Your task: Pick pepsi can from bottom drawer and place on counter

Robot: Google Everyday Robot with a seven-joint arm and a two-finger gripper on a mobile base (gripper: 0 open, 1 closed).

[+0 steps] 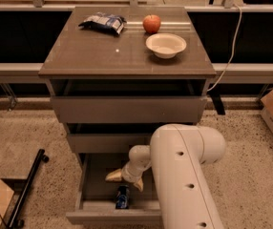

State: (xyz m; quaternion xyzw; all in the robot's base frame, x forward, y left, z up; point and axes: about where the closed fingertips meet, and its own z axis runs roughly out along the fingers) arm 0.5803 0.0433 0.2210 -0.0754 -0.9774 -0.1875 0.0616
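Bottom drawer (112,217) open, lower centre of frame. Pepsi can (122,197) inside, near front wall. Gripper (123,182) in drawer just above can, jaws spread, holding nothing. Counter (103,56), upper centre, carries snack bag (103,22), apple (151,23), bowl (165,45).

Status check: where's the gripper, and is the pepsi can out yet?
Gripper open, down in bottom drawer, just behind pepsi can, not gripping. Can not out, sits by drawer's front wall. Nothing between them.
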